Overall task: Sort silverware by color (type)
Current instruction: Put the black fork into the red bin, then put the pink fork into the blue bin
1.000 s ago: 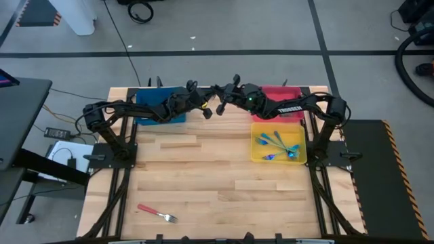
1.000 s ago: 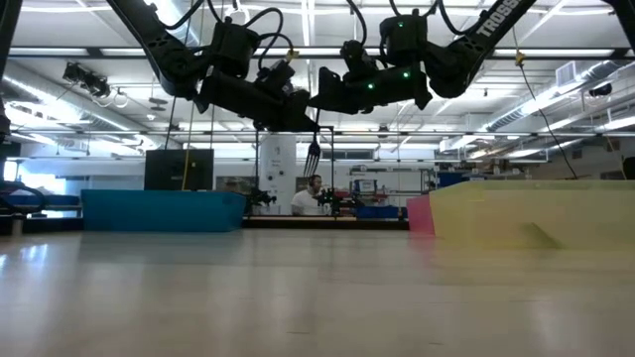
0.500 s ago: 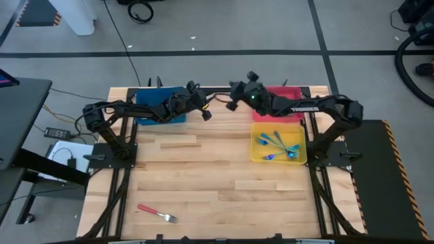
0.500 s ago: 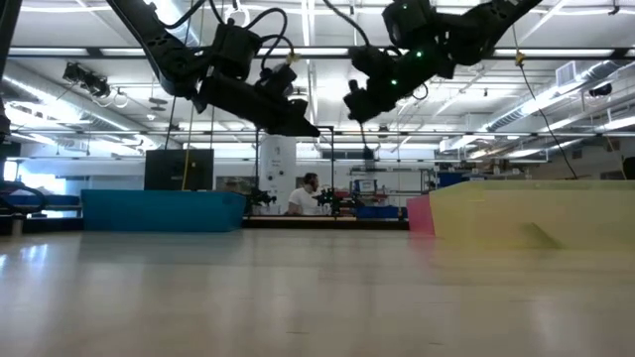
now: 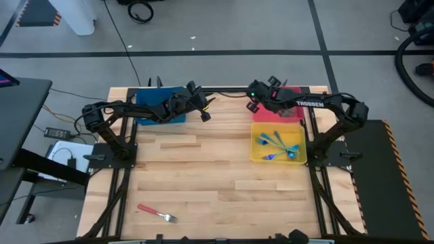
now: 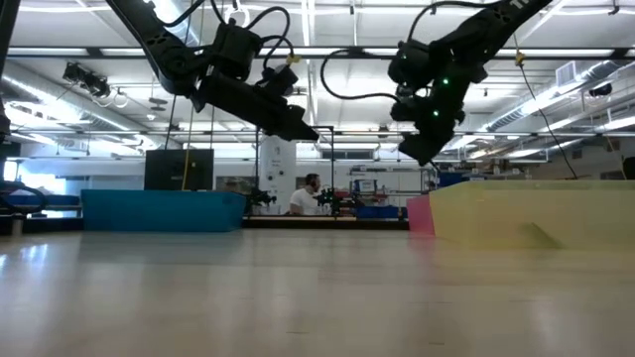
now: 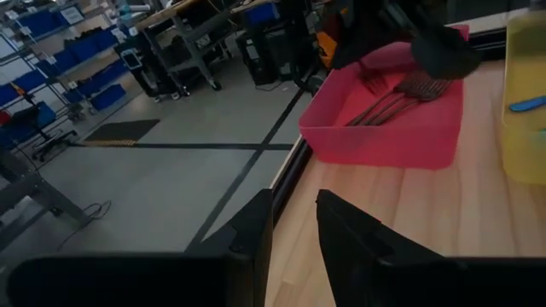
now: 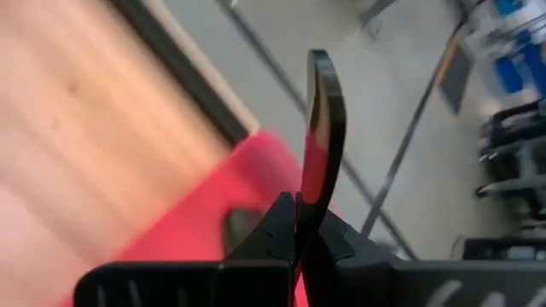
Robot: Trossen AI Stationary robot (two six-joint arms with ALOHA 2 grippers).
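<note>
Dark metal fork over the red tray
Our right gripper clamps it; our left gripper hovers with jaws narrowly parted.

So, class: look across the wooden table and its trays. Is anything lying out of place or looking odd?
One red-handled fork lies alone on the bare wooden table near its front edge, far from the trays at the back. The light-blue-handled forks sit in the yellow tray and dark metal forks in the red tray.
</note>
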